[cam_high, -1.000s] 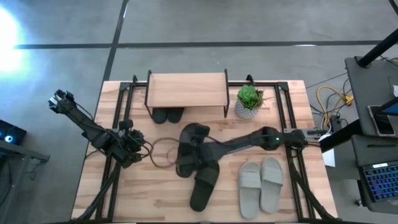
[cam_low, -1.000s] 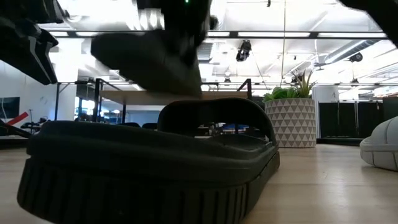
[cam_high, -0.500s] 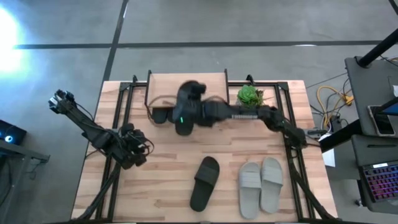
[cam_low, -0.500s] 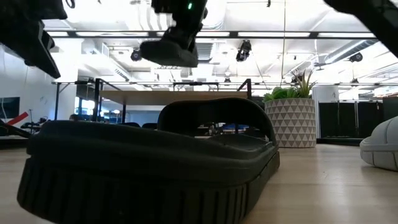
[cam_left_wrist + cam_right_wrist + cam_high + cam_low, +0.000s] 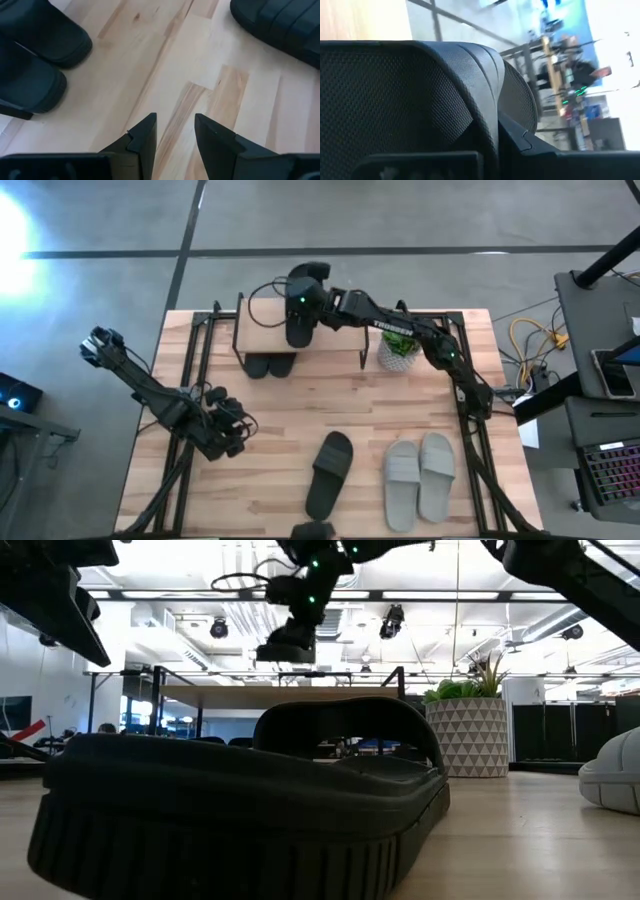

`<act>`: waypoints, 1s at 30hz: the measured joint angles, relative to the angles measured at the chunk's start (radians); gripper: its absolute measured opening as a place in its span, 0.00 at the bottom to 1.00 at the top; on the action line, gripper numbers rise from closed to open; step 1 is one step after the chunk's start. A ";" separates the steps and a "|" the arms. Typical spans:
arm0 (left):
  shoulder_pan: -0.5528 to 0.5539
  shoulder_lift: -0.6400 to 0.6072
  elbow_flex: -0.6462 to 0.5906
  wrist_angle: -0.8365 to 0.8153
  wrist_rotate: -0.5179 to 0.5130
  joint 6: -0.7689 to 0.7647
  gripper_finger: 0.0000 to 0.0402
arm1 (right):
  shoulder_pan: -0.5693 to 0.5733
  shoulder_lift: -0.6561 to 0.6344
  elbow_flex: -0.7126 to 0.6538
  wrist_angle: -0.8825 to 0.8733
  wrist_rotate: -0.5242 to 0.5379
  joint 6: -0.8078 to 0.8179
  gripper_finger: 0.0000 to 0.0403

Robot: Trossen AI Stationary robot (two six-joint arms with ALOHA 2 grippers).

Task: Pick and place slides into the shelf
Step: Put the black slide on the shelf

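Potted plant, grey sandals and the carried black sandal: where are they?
potted plant (image 5: 401, 340): high view, green leaves.
grey sandals (image 5: 420, 475): high view, where the pair meets.
carried black sandal (image 5: 302, 320): high view, its sole over the shelf top.

Grey concrete floor (image 5: 420, 220) surrounds the wooden table (image 5: 250, 480), under bright ceiling strip lights (image 5: 420, 595).

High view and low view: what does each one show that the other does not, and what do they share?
Only the high view shows the grey slides as a whole pair, the black pair under the shelf, and the left hand open above the table.

Only the low view shows the room's ceiling lights.

Both show the right hand carrying a black slide over the shelf, the lone black slide and the plant.
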 joint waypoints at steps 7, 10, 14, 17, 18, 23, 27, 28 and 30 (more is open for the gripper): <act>0.000 0.008 0.000 0.000 0.013 0.000 0.29 | -0.079 0.002 -0.047 0.027 -0.114 0.103 0.03; 0.000 0.004 0.000 -0.002 0.023 0.000 0.29 | -0.093 0.000 -0.071 0.041 -0.141 0.078 0.03; 0.000 0.003 0.000 -0.004 0.026 0.000 0.29 | -0.077 0.001 -0.105 0.050 -0.183 -0.008 0.03; 0.000 0.003 0.000 -0.004 0.025 -0.001 0.29 | -0.056 0.002 -0.116 0.052 -0.199 -0.013 0.03; 0.000 0.003 -0.001 -0.004 0.025 -0.001 0.29 | -0.051 0.002 -0.118 0.052 -0.199 -0.025 0.03; 0.000 0.003 -0.002 -0.005 0.025 -0.007 0.29 | -0.055 0.002 -0.129 0.041 -0.197 -0.027 0.03; 0.000 0.003 -0.002 -0.004 0.025 -0.008 0.29 | -0.070 0.002 -0.127 0.033 -0.153 0.051 0.03; 0.000 0.003 -0.002 -0.004 0.025 -0.008 0.29 | -0.073 0.002 -0.128 0.033 -0.148 0.055 0.03; 0.000 0.003 -0.002 -0.004 0.025 -0.008 0.29 | -0.080 0.002 -0.130 0.030 -0.154 0.071 0.05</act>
